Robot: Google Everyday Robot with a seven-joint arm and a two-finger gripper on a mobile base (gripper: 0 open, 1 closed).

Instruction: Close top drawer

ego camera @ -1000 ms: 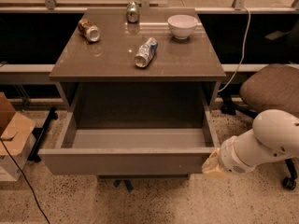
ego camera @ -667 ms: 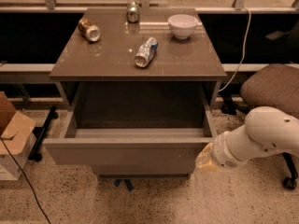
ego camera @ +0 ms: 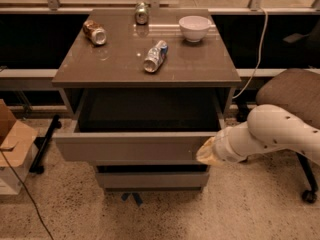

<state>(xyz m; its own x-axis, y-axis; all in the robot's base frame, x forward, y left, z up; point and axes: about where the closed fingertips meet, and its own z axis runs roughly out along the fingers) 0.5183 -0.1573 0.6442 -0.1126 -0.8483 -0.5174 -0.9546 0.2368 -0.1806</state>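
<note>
The floor in front of the top drawer (ego camera: 135, 147) lies bare, so its front can be reached across the whole width except at the right end, where the gripper (ego camera: 206, 152) sits with the white arm (ego camera: 280, 134) behind it. Right of the drawer, an office chair (ego camera: 295, 91) crowds the space around the arm. Left of the drawer, a cardboard box (ego camera: 14, 145) stands near, with a gap between them.

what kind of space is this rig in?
Probably an office or lab: a wheeled office chair, a grey drawer cabinet with its top drawer open, a cardboard box on speckled floor. The tool is at the drawer front's right end.
</note>
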